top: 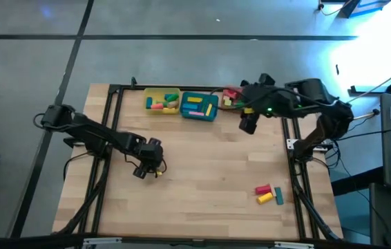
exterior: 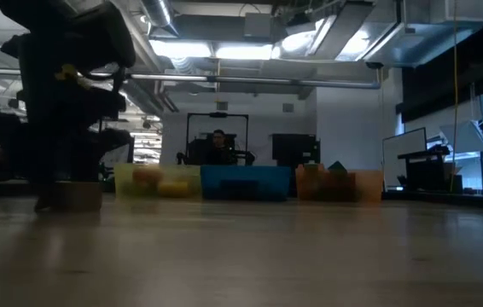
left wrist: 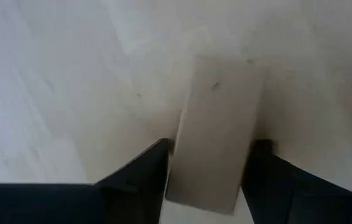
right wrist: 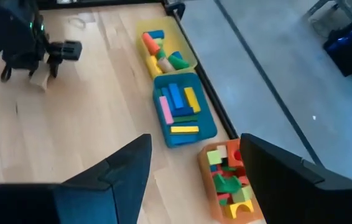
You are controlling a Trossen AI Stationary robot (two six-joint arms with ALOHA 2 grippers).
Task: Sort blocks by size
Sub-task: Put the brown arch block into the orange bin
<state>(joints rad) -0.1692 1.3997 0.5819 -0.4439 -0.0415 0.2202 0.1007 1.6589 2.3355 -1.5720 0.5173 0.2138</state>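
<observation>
The left hand point(top: 142, 168), at about eight o'clock on the counter point(top: 202, 180), has its fingers part open around a tan block point(left wrist: 216, 130). The right hand point(top: 249, 123), at one o'clock, hangs with fingers apart near the trays point(top: 182, 104).

Wooden table point(top: 202, 180) bearing three trays point(top: 199, 106) and loose blocks point(top: 269, 193).

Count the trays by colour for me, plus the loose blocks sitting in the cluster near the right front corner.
Yellow tray: 1
Teal tray: 1
Orange tray: 1
Loose blocks in the corner cluster: 3, namely red block, yellow block, green block
Total: 6
</observation>
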